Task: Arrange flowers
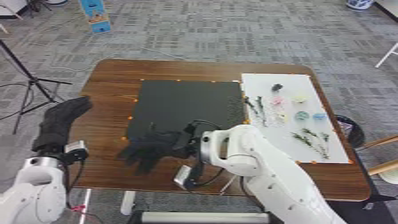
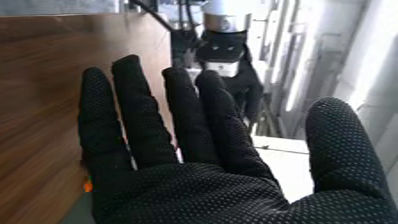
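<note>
Brown table (image 1: 115,80): flowers (image 1: 276,101) on white sheet (image 1: 259,83); dark bin (image 1: 355,134) beside, contents unclear; right hand (image 1: 155,146): fingers (image 2: 187,115) spread; left hand (image 1: 62,117): fingers partly curled.

Covered edges and tiny blooms

From my head view, the right robot hand (image 1: 149,148) covers part of the near edge of the black mat (image 1: 182,102), and the right arm (image 1: 271,175) hides the white sheet's (image 1: 255,82) near corner on the mat side. I can't tell what kinds the pink (image 1: 276,100), yellow (image 1: 299,99) and blue blooms (image 1: 319,116) are; they're too small, as is the dark item (image 1: 277,87) beyond them. The bottom edge cuts off both my arms. In my right wrist view, the same hand's glove runs off the picture, the desk (image 2: 40,100) is cropped, and its fingers partly block the blurred left robot hand (image 1: 67,115).
</note>
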